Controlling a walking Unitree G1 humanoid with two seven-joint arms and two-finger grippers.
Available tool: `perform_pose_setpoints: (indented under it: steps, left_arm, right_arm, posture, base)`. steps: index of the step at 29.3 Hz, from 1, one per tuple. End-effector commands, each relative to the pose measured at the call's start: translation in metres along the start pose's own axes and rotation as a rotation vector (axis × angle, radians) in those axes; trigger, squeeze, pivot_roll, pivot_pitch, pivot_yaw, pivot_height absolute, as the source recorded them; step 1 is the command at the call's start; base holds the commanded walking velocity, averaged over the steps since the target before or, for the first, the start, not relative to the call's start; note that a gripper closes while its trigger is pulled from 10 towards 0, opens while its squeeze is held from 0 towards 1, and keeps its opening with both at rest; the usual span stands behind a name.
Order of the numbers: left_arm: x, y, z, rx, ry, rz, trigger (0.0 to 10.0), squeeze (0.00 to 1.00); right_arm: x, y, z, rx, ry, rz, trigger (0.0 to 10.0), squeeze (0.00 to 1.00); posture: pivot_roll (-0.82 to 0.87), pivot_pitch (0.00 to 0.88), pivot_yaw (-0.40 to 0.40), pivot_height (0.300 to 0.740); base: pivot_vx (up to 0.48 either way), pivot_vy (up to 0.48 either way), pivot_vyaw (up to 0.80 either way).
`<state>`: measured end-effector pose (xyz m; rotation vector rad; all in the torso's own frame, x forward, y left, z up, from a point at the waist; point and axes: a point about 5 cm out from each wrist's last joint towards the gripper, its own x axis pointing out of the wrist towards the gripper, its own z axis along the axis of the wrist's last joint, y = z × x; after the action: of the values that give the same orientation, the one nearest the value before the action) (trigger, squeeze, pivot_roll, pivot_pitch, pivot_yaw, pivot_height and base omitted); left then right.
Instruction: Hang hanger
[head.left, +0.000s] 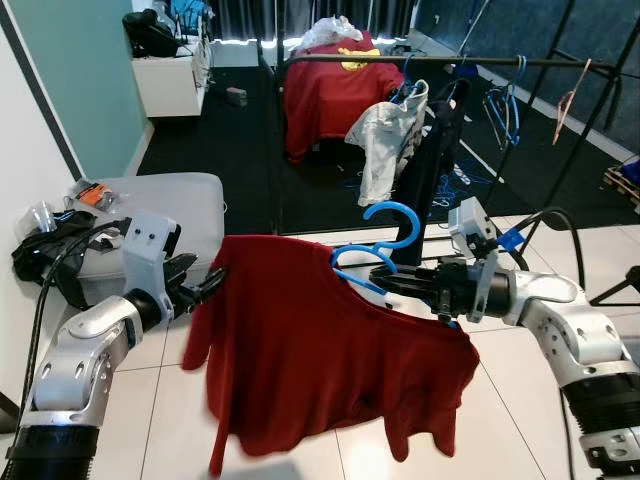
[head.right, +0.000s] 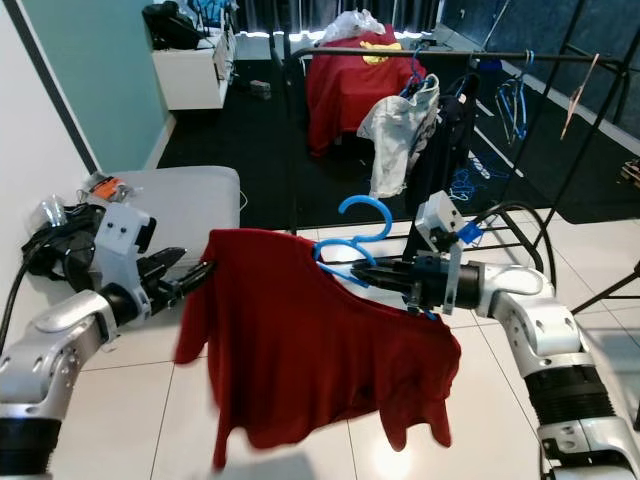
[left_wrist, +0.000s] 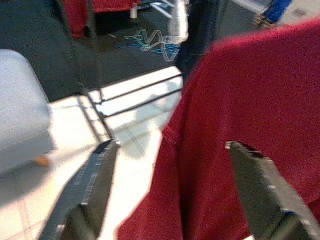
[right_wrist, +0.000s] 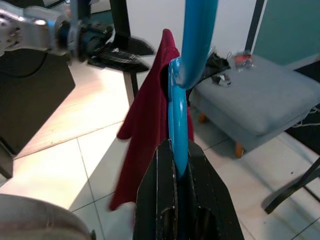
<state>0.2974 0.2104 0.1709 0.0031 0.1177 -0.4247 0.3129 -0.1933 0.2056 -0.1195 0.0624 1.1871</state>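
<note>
A blue plastic hanger (head.left: 395, 215) carries a dark red shirt (head.left: 310, 350) that hangs in front of me above the tiled floor. My right gripper (head.left: 385, 283) is shut on the hanger's body just under the hook; the right wrist view shows the blue bar (right_wrist: 178, 130) pinched between the black fingers (right_wrist: 200, 200). My left gripper (head.left: 212, 283) is open at the shirt's left shoulder, and in the left wrist view the red cloth (left_wrist: 250, 100) edge lies between its spread fingers (left_wrist: 100, 170). A dark clothes rail (head.left: 450, 61) runs across behind the shirt.
On the rail hang a pale garment (head.left: 385, 135), a black one (head.left: 430, 160) and spare blue hangers (head.left: 510, 100). A grey ottoman (head.left: 170, 205) stands at my left with black cables and clutter (head.left: 50, 245) beside it. The rack's legs slant at the right.
</note>
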Motion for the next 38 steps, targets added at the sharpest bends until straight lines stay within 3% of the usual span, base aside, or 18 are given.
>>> perform_pose_setpoints:
  steps: [1,5,6,7,8,9,13,17,18,26,27,28,29,37,38]
  left_arm:
    - [-0.003,-0.003,0.001,-0.047,-0.011,-0.013,10.0,1.00]
    - [0.000,-0.004,0.002,-0.090,-0.032,0.015,10.0,1.00]
    - [0.002,-0.005,0.003,-0.101,-0.043,0.017,10.0,0.85]
    - [0.002,-0.005,0.003,-0.101,-0.043,0.017,10.0,0.85]
    - [0.005,-0.009,0.005,-0.106,-0.050,0.009,10.0,0.31]
    - [0.008,-0.012,0.007,-0.106,-0.056,-0.002,10.0,0.00]
    - [0.026,-0.027,0.011,-0.124,-0.076,-0.011,10.0,0.00]
    - [0.039,-0.037,0.012,-0.097,-0.086,0.004,10.0,0.00]
    - [0.044,-0.043,0.008,-0.055,-0.070,-0.004,10.0,0.00]
    - [0.051,-0.051,-0.001,-0.017,-0.037,0.000,10.0,0.00]
    - [0.053,-0.053,-0.003,-0.033,-0.031,0.015,10.0,0.22]
    - [0.053,-0.053,-0.003,-0.033,-0.031,0.015,10.0,0.22]
    - [0.055,-0.055,-0.003,-0.078,-0.041,0.023,10.0,1.00]
    - [0.061,-0.061,0.000,-0.135,-0.068,0.020,10.0,1.00]
    - [0.064,-0.062,0.001,-0.142,-0.084,0.030,10.0,0.00]
  right_arm:
    - [-0.003,-0.008,0.011,-0.043,-0.051,-0.065,10.0,0.00]
    - [0.006,-0.018,0.003,-0.057,-0.022,-0.198,10.0,0.00]
    - [0.011,-0.022,-0.002,-0.057,0.004,-0.260,10.0,0.00]
    - [0.011,-0.022,-0.002,-0.057,0.004,-0.260,10.0,0.00]
    - [0.017,-0.024,-0.007,-0.039,0.020,-0.305,10.0,0.00]
    - [0.021,-0.024,-0.010,-0.023,0.032,-0.332,10.0,0.00]
    - [0.042,-0.019,-0.017,0.030,0.037,-0.374,10.0,0.00]
    - [0.055,-0.014,-0.019,0.057,0.027,-0.379,10.0,0.00]
    - [0.061,-0.011,-0.018,0.071,0.009,-0.382,10.0,0.00]
    - [0.070,-0.007,-0.015,0.085,-0.022,-0.386,10.0,0.00]
    - [0.074,-0.007,-0.013,0.084,-0.035,-0.393,10.0,0.00]
    - [0.074,-0.007,-0.013,0.084,-0.035,-0.393,10.0,0.00]
    - [0.077,-0.007,-0.011,0.082,-0.047,-0.408,10.0,0.00]
    - [0.084,-0.007,-0.006,0.094,-0.067,-0.434,10.0,0.00]
    - [0.086,-0.005,-0.006,0.099,-0.066,-0.427,10.0,0.00]
  posture:
    - [-0.06,0.008,-0.023,0.740]
    - [-0.06,0.003,-0.020,0.740]
    - [-0.05,0.000,-0.019,0.740]
    - [-0.05,0.000,-0.019,0.740]
    - [-0.05,0.000,-0.019,0.740]
    - [-0.05,0.000,-0.019,0.740]
    - [-0.05,0.000,-0.014,0.740]
    - [-0.05,0.000,-0.010,0.740]
    - [-0.05,0.000,-0.007,0.740]
    - [-0.06,0.000,-0.005,0.740]
    - [-0.05,0.000,-0.006,0.740]
    - [-0.05,0.000,-0.006,0.740]
    - [-0.05,0.000,-0.004,0.740]
    - [-0.06,0.000,0.009,0.740]
    - [-0.06,0.001,0.010,0.740]
  base:
    - [0.000,0.000,0.00]
    - [0.000,0.000,0.00]
    - [0.000,0.000,0.00]
    - [0.000,0.000,0.00]
    - [0.000,0.000,0.00]
    - [0.000,0.000,0.00]
    - [0.000,0.000,0.00]
    - [0.000,0.000,0.00]
    - [0.000,0.000,0.00]
    - [0.000,0.000,0.00]
    - [0.000,0.000,0.00]
    - [0.000,0.000,0.00]
    - [0.000,0.000,0.00]
    - [0.000,0.000,0.00]
    - [0.000,0.000,0.00]
